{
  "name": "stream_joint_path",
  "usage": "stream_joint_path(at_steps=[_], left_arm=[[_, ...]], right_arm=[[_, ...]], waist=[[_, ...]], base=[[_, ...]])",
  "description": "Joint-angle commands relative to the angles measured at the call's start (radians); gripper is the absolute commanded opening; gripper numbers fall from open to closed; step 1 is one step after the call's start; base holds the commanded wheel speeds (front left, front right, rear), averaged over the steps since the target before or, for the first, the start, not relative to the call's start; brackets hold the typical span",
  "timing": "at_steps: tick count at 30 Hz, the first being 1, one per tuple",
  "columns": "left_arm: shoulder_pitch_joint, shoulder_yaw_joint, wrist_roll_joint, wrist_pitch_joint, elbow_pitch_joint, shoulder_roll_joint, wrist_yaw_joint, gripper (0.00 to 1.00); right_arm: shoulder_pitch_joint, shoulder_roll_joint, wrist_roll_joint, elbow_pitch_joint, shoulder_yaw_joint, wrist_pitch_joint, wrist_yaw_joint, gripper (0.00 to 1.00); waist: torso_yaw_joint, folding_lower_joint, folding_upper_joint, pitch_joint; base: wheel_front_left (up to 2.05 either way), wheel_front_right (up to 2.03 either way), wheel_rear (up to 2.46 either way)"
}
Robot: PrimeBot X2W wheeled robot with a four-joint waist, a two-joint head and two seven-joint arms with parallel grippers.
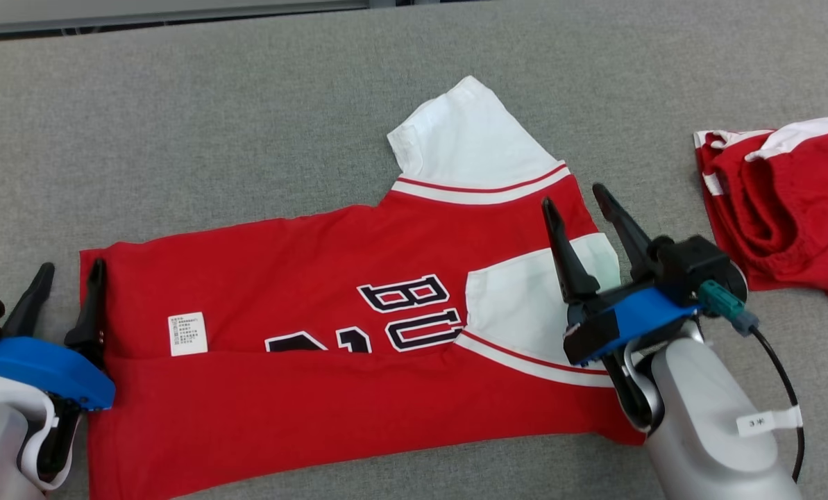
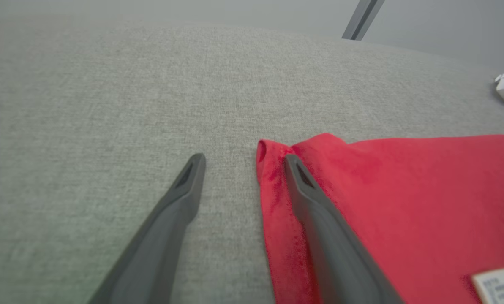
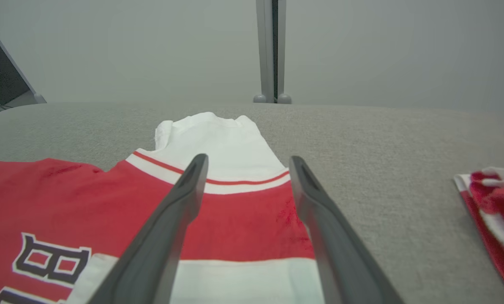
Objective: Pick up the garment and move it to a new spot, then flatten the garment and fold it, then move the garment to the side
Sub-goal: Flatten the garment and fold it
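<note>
Now the shirt (image 1: 302,278) lies spread on the table (image 1: 178,139), its near edge and one white sleeve folded inward. The left gripper (image 1: 71,266), released, straddles its hem edge. The right gripper (image 1: 573,196), also released, hovers over the shoulder. A second garment (image 1: 781,201) lies apart.

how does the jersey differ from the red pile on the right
The jersey lies spread out, near edge folded over; the pile is bunched up. The jersey shows dark letters and a label; the pile shows neither. The jersey looks bigger than the pile. Both are red with white trim.
</note>
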Motion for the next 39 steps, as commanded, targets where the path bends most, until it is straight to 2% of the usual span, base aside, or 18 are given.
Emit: stream_joint_path(at_steps=[1, 4, 5, 6, 7, 8, 11, 14, 23, 30, 31, 32, 33, 34, 39], left_arm=[[-0.016, -0.016, -0.015, 0.001, -0.004, 0.008, -0.001, 1.00], [-0.034, -0.081, -0.050, 0.003, -0.020, 0.022, -0.001, 1.00], [-0.039, -0.103, -0.064, 0.003, -0.024, 0.024, -0.001, 0.89], [-0.046, -0.131, -0.069, 0.005, -0.028, 0.029, -0.001, 0.48], [-0.051, -0.156, -0.080, 0.006, -0.038, 0.031, -0.001, 0.12], [-0.055, -0.178, -0.098, 0.006, -0.048, 0.031, -0.001, 0.00], [-0.080, -0.239, -0.120, 0.007, -0.082, 0.048, -0.001, 0.00], [-0.110, -0.257, -0.126, 0.007, -0.122, 0.049, -0.001, 0.00], [-0.156, -0.294, -0.104, 0.005, -0.212, 0.001, -0.001, 0.00], [-0.181, -0.323, -0.087, 0.005, -0.240, -0.025, -0.001, 0.00], [-0.182, -0.323, -0.085, 0.005, -0.242, -0.024, -0.001, 0.00], [-0.183, -0.317, -0.083, 0.005, -0.245, -0.025, -0.001, 0.00], [-0.183, -0.308, -0.081, 0.005, -0.247, -0.024, 0.000, 0.00], [-0.181, -0.293, -0.074, 0.005, -0.249, -0.022, 0.001, 0.00], [-0.170, -0.189, -0.036, 0.002, -0.264, -0.032, 0.001, 0.00]], right_arm=[[-0.026, -0.003, -0.008, 0.000, 0.002, -0.001, 0.000, 1.00], [-0.074, -0.003, -0.038, 0.016, 0.008, 0.005, 0.000, 1.00], [-0.090, -0.003, -0.043, 0.023, 0.008, 0.012, 0.000, 1.00], [-0.108, -0.003, -0.049, 0.029, 0.005, 0.020, 0.000, 1.00], [-0.126, -0.003, -0.060, 0.034, 0.000, 0.031, 0.000, 1.00], [-0.146, -0.003, -0.069, 0.040, -0.003, 0.042, 0.000, 1.00], [-0.206, -0.003, -0.114, 0.055, -0.023, 0.092, 0.000, 1.00], [-0.275, -0.003, -0.156, 0.070, -0.062, 0.161, 0.000, 1.00], [-0.459, -0.004, -0.318, 0.167, -0.226, 0.397, 0.000, 1.00], [-0.515, -0.004, -0.410, 0.217, -0.285, 0.564, 0.000, 1.00], [-0.514, -0.004, -0.421, 0.220, -0.281, 0.582, 0.000, 0.92], [-0.514, -0.004, -0.422, 0.218, -0.280, 0.593, 0.000, 0.67], [-0.513, -0.003, -0.423, 0.213, -0.279, 0.598, 0.000, 0.31], [-0.511, -0.003, -0.425, 0.205, -0.274, 0.596, 0.000, 0.00], [-0.497, -0.005, -0.431, 0.146, -0.300, 0.534, 0.000, 0.00]], waist=[[0.003, -0.0002, -0.0002, 0.010], [0.006, -0.0002, -0.0002, 0.035], [0.007, -0.0002, -0.0002, 0.042], [0.010, -0.0002, -0.0002, 0.049], [0.013, -0.0002, -0.0002, 0.057], [0.017, -0.0002, -0.0002, 0.065], [0.041, -0.0002, -0.0002, 0.090], [0.076, -0.0002, -0.0002, 0.118], [0.215, -0.0002, -0.0002, 0.192], [0.267, -0.0002, -0.0002, 0.214], [0.268, -0.0002, -0.0002, 0.217], [0.268, -0.0002, -0.0002, 0.218], [0.267, -0.0002, -0.0002, 0.217], [0.265, -0.0002, -0.0002, 0.215], [0.243, -0.0002, -0.0002, 0.194]], base=[[0.00, 0.00, 0.00], [0.00, 0.00, 0.00], [0.00, 0.00, 0.00], [0.00, 0.00, 0.00], [0.00, 0.00, 0.00], [0.00, 0.00, 0.00], [0.00, 0.00, 0.00], [0.00, 0.00, 0.00], [0.00, 0.00, 0.00], [0.00, 0.00, 0.00], [0.00, 0.00, 0.00], [0.00, 0.00, 0.00], [0.00, 0.00, 0.00], [0.00, 0.00, 0.00], [0.00, 0.00, 0.00]])
